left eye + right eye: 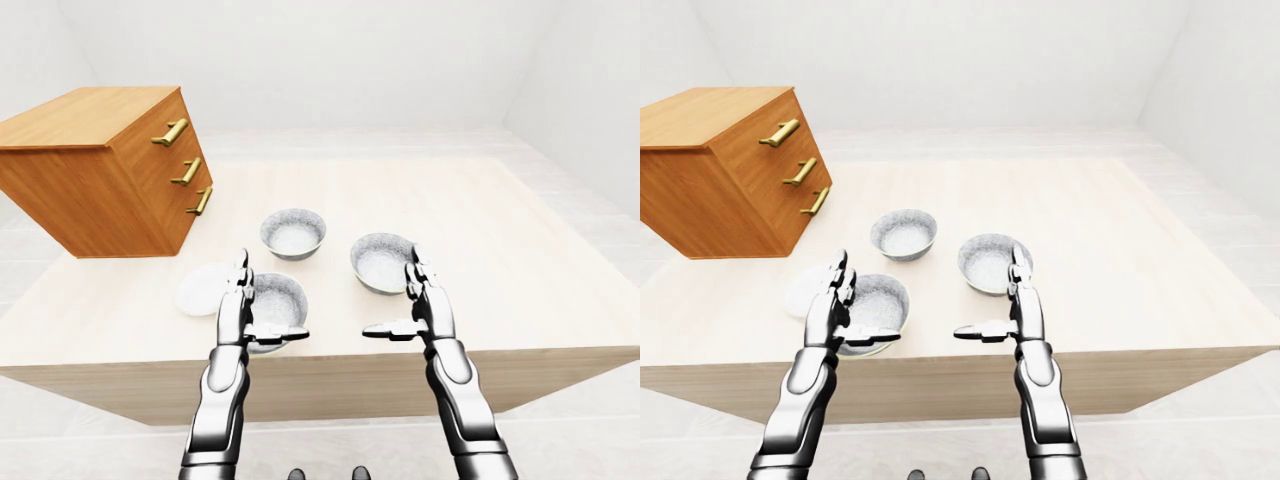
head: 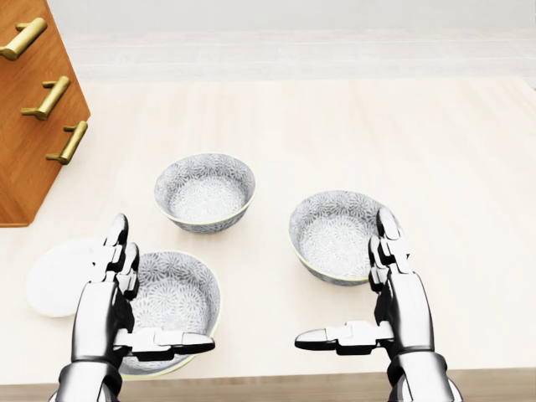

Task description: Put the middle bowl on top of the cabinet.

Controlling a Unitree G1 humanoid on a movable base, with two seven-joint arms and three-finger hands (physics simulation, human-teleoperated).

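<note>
Nearest to us, both arms rise from the bottom edge of the eye views, their upper parts cut off. The left robot hand [image 2: 126,310] stands with fingers straight up and thumb stretched out sideways, wide open and holding nothing; it covers the left rim and part of the lower rim of the near bowl [image 2: 172,303] in the head view, so we cannot tell whether it touches the bowl or only hangs above it. The right robot hand [image 2: 377,306] mirrors it, fingers upright, thumb pointing left, open and empty, and its fingers overlap the right rim of the right bowl [image 2: 335,234].

Just left of the near bowl lies a flat white round plate [image 2: 54,276], partly hidden by the left robot hand; its surface is too pale to make out detail.

The three patterned bowls form a triangle on the light wooden bench [image 1: 520,250]. The middle bowl [image 2: 204,191] sits farther off, between the other two and well apart from both hands. It stands upright, mouth upward, fully visible; being round, it has no long axis that we can name.

Farthest, at the upper left, stands the wooden cabinet [image 1: 95,170] with three brass handles [image 1: 186,171] stacked on its drawer face. In the head view only its lower right part shows; in the eye views its bare top is visible
</note>
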